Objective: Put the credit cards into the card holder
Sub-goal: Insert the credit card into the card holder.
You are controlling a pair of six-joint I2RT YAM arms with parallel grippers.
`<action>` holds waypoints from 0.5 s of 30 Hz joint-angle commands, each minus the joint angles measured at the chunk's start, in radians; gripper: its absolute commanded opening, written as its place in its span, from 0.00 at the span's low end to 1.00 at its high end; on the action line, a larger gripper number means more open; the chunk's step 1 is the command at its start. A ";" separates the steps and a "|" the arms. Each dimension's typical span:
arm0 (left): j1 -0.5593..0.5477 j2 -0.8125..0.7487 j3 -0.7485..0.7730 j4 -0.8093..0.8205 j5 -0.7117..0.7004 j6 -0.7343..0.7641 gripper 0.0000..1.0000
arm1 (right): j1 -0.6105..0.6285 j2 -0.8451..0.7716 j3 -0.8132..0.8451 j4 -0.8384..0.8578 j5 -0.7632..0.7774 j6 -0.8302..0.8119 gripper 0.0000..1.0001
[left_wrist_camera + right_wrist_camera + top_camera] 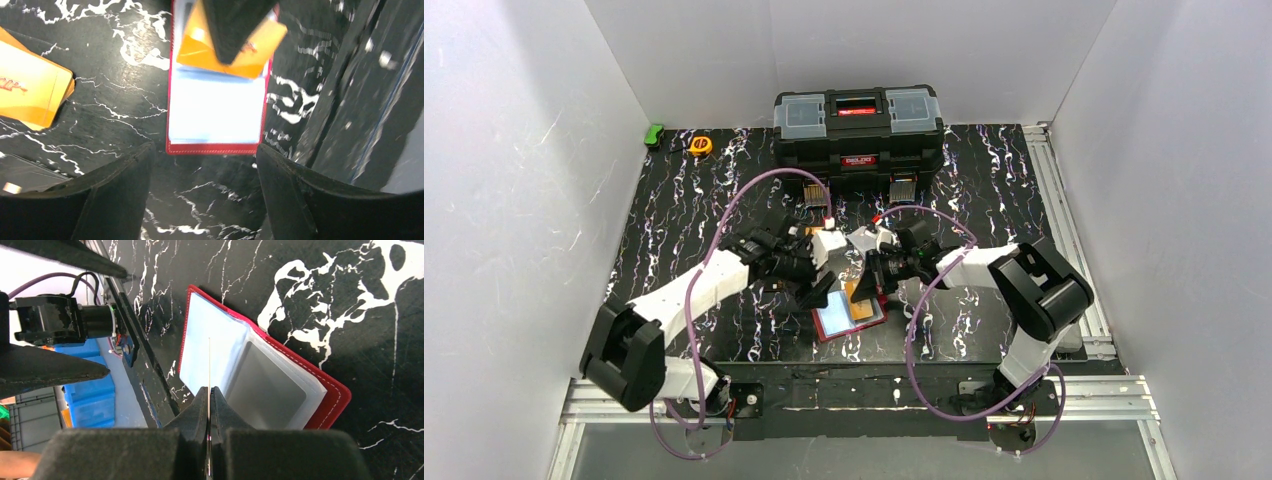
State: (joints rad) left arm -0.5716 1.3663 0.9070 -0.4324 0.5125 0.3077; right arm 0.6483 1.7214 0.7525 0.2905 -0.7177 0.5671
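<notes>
Right gripper (208, 390) pinches thin orange plastic card (197, 52) above open red folding card holder (215, 115), likely aiming at a pocket; left gripper (202, 157) wide, empty.

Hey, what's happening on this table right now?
The right pincer is shut on an orange credit card, holding it over the red card holder, which lies open on the table. The left pincer hangs open by the holder's edge, gripping nothing. More orange cards wait in a pile beside it.
</notes>
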 commanded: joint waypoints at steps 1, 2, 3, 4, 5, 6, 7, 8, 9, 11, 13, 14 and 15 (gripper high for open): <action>-0.012 -0.100 -0.090 -0.058 0.062 0.445 0.72 | 0.011 0.030 0.048 -0.022 -0.028 -0.022 0.01; -0.016 -0.101 -0.104 -0.054 0.062 0.489 0.72 | 0.018 0.035 0.053 -0.029 -0.028 -0.024 0.01; -0.018 -0.100 -0.112 -0.052 0.064 0.528 0.72 | 0.023 0.038 0.058 -0.036 -0.028 -0.025 0.01; -0.020 -0.095 -0.118 -0.052 0.063 0.564 0.71 | 0.025 0.037 0.059 -0.041 -0.023 -0.026 0.01; -0.023 -0.092 -0.124 -0.044 0.060 0.590 0.70 | 0.026 0.033 0.057 -0.042 -0.019 -0.026 0.01; -0.022 -0.089 -0.135 -0.022 0.056 0.607 0.70 | 0.027 0.031 0.057 -0.042 -0.015 -0.026 0.01; -0.022 -0.092 -0.142 -0.012 0.055 0.626 0.70 | 0.026 0.029 0.057 -0.045 -0.009 -0.027 0.01; -0.023 -0.094 -0.152 0.005 0.054 0.635 0.69 | 0.026 0.028 0.057 -0.049 -0.004 -0.027 0.01; -0.024 -0.099 -0.159 0.022 0.055 0.639 0.69 | 0.027 0.026 0.057 -0.048 -0.005 -0.022 0.02; -0.029 -0.107 -0.168 0.049 0.054 0.645 0.68 | 0.029 0.029 0.058 -0.037 -0.006 -0.012 0.04; -0.033 -0.114 -0.182 0.084 0.057 0.653 0.68 | 0.034 0.035 0.062 -0.041 0.012 -0.004 0.05; -0.035 -0.115 -0.189 0.086 0.062 0.666 0.68 | 0.037 0.033 0.059 -0.042 0.028 -0.001 0.06; -0.038 -0.115 -0.198 0.090 0.070 0.681 0.67 | 0.039 0.028 0.054 -0.042 0.044 0.002 0.06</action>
State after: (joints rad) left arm -0.5968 1.2854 0.7406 -0.3901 0.5392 0.9024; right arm 0.6762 1.7592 0.7773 0.2413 -0.7101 0.5613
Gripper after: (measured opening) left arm 0.682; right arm 0.055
